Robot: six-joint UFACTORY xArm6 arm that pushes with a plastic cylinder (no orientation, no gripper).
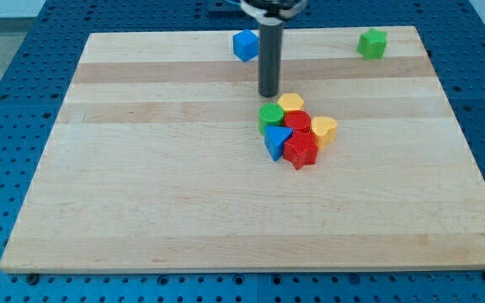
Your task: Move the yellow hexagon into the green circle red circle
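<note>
The yellow hexagon (290,103) sits at the top of a tight cluster near the board's middle. It touches the green circle (271,115) at its lower left and the red circle (297,120) just below it. My tip (269,93) rests on the board just above the green circle and to the left of the yellow hexagon, very close to both. The dark rod rises from it to the view's top.
In the same cluster lie a blue triangle (275,141), a red star (301,150) and a yellow heart (324,129). A blue cube (245,45) and a green star (372,43) stand apart near the wooden board's (141,185) top edge.
</note>
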